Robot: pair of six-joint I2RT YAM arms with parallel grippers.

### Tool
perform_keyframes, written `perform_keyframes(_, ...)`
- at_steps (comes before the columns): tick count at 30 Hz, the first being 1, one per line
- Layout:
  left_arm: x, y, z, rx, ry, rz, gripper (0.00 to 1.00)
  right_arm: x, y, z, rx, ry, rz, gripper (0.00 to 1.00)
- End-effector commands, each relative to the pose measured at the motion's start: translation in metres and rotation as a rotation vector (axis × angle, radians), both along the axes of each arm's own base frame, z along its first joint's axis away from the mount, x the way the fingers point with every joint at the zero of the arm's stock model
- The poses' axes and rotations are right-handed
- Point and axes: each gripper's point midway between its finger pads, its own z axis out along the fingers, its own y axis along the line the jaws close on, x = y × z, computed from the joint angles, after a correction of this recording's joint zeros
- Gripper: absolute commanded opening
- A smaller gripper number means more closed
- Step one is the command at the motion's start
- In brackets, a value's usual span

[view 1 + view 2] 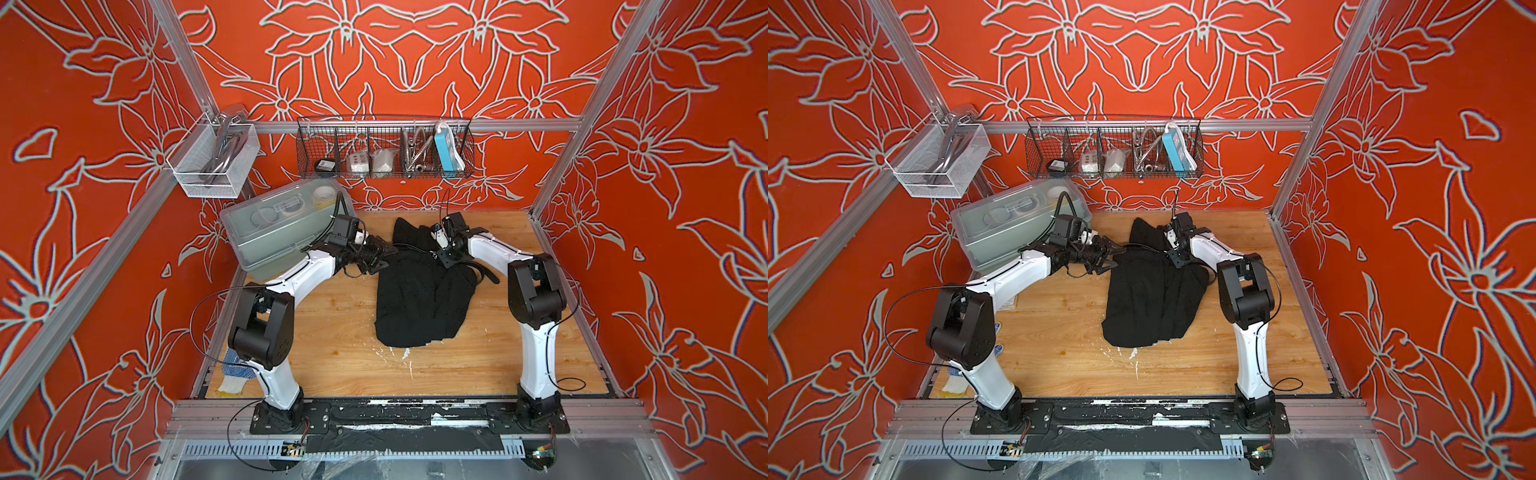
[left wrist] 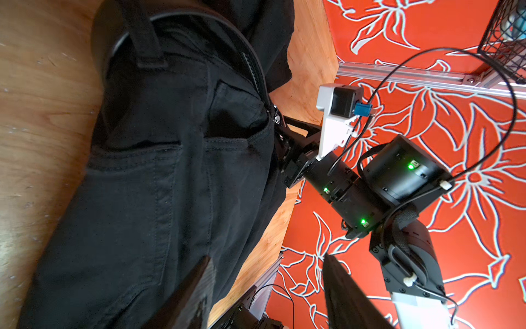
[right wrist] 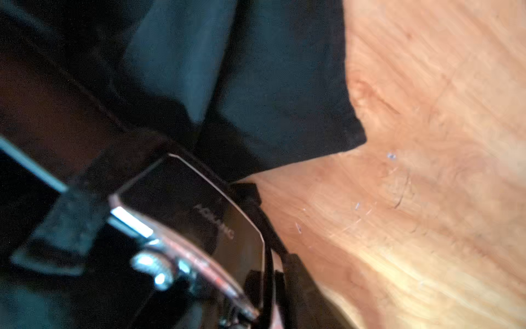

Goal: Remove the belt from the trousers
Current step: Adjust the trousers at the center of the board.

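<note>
The belt (image 1: 487, 272) sat nearest the right gripper (image 1: 445, 254)
It crossed the trousers (image 1: 419, 299) mid-frame; left gripper (image 1: 384, 257) open, right jaws unclear.

One pair of trousers (image 1: 419, 299), one belt (image 1: 491, 275), two robot arms (image 1: 307, 270) (image 1: 498, 249), two wire baskets (image 1: 212, 166) (image 1: 384, 145) and one plastic box (image 1: 266, 241) are counted.

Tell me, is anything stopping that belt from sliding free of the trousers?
Yes: in the left wrist view the belt passes under a cloth belt loop at the trousers' waist and must slide through it.
</note>
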Motion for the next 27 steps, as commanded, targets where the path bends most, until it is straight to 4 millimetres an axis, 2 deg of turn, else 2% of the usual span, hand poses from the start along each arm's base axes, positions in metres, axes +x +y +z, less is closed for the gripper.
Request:
perform_keyframes(1, 0.0, 0.001, 0.007, -0.015, -0.022, 0.005, 0.59, -0.01, 0.003, 0.008, 0.046, 0.044, -0.006, 0.17)
perform_keyframes(4, -0.002, 0.001, 0.009, -0.013, -0.042, -0.004, 0.58, -0.01, 0.006, 0.033, 0.093, 0.012, -0.012, 0.0)
perform_keyframes(9, -0.002, -0.004, 0.026, -0.038, -0.141, -0.047, 0.57, -0.01, 0.007, 0.102, 0.161, -0.077, -0.06, 0.0)
perform_keyframes(11, -0.003, -0.009, 0.041, -0.055, -0.21, -0.083, 0.57, -0.015, 0.002, 0.138, 0.18, -0.13, -0.098, 0.0)
perform_keyframes(14, -0.005, -0.017, 0.063, -0.1, -0.311, -0.127, 0.57, -0.032, -0.014, 0.181, 0.189, -0.188, -0.178, 0.0)
perform_keyframes(16, -0.006, -0.023, 0.078, -0.142, -0.371, -0.144, 0.56, -0.052, -0.028, 0.195, 0.184, -0.193, -0.244, 0.0)
perform_keyframes(18, -0.007, -0.029, 0.093, -0.191, -0.432, -0.153, 0.55, -0.075, -0.042, 0.193, 0.165, -0.177, -0.307, 0.0)
perform_keyframes(22, -0.011, -0.042, 0.117, -0.281, -0.497, -0.147, 0.54, -0.126, -0.099, 0.168, 0.044, -0.173, -0.603, 0.0)
perform_keyframes(25, -0.017, -0.053, 0.137, -0.368, -0.549, -0.111, 0.54, -0.155, -0.106, 0.149, 0.143, -0.161, -0.751, 0.0)
perform_keyframes(27, -0.02, -0.062, 0.146, -0.419, -0.553, -0.098, 0.54, -0.163, -0.101, 0.14, 0.226, -0.147, -0.8, 0.0)
